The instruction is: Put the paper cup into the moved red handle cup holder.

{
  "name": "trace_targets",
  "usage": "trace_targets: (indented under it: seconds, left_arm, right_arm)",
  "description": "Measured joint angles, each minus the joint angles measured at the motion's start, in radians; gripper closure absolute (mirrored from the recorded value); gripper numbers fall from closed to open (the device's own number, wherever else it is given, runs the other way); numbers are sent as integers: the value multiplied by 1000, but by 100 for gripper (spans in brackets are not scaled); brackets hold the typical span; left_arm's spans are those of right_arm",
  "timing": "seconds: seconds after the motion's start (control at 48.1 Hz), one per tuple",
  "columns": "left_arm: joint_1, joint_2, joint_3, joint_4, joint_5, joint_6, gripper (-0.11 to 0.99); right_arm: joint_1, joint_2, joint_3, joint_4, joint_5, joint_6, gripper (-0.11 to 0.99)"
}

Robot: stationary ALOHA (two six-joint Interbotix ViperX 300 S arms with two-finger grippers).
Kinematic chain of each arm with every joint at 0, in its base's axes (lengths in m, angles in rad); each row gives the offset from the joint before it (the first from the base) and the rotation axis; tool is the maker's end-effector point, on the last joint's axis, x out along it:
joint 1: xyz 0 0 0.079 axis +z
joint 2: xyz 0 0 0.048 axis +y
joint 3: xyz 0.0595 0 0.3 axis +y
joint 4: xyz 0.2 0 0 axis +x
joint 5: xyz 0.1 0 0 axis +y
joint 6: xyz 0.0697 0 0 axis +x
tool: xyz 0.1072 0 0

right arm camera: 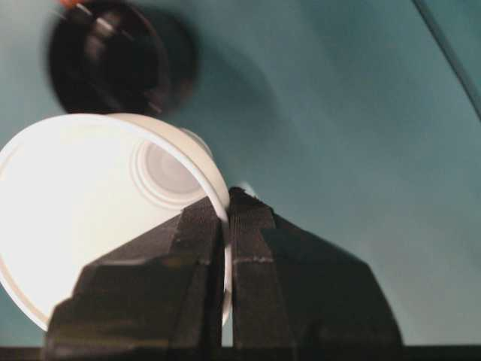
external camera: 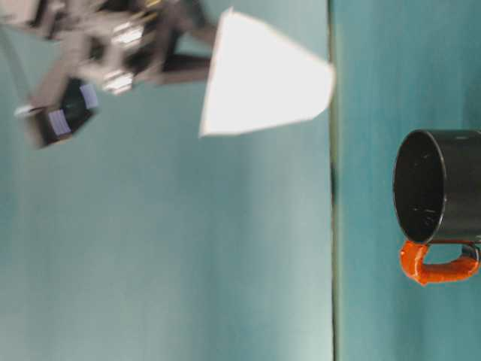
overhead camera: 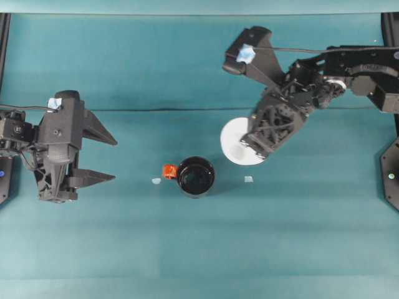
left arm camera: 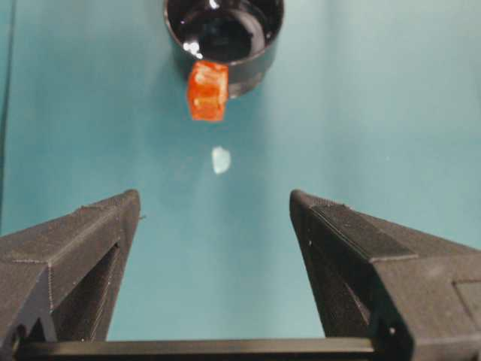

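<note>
Table [overhead camera: 124, 249] covered in teal cloth, both arms over it. Right arm reaches in from the right, its right gripper [overhead camera: 249, 144] pinched tight on the rim wall of the paper cup [overhead camera: 232, 142], one finger inside, one outside, as the right wrist view shows [right arm camera: 225, 226]. Cup is lifted off the table, clear in the table-level view [external camera: 263, 75], mouth up and tilted a bit. It hangs just right and slightly far of the red handle cup holder [overhead camera: 196, 176], not over it, not touching. Left gripper [overhead camera: 100, 156] sits well to the left, jaws wide apart, nothing between them; the left wrist view has its fingers [left arm camera: 75, 256] spread with bare cloth in the gap. Holder stands upright on the table near centre, black inside, nothing in it, red handle [overhead camera: 169, 171] pointing left toward the left gripper. Two small pale scraps on the cloth: one [overhead camera: 156, 181] just left of the handle, one [overhead camera: 249, 179] right of the holder.
</note>
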Motion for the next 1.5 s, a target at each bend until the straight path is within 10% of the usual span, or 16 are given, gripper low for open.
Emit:
trace_targets:
  seconds: [0.145, 0.353, 0.727, 1.496]
  left_arm:
    - [0, 0, 0, -2, 0, 0, 2]
    - [0, 2, 0, -2, 0, 0, 2]
    - [0, 2, 0, -2, 0, 0, 2]
    - [0, 5, 0, -2, 0, 0, 2]
  right_arm:
    - [26, 48, -89, -3, 2, 0, 98]
    - [60, 137, -202, -43, 29, 0, 98]
    - [83, 199, -199, -71, 5, 0, 98]
    - [110, 308, -126, -75, -104, 0, 98]
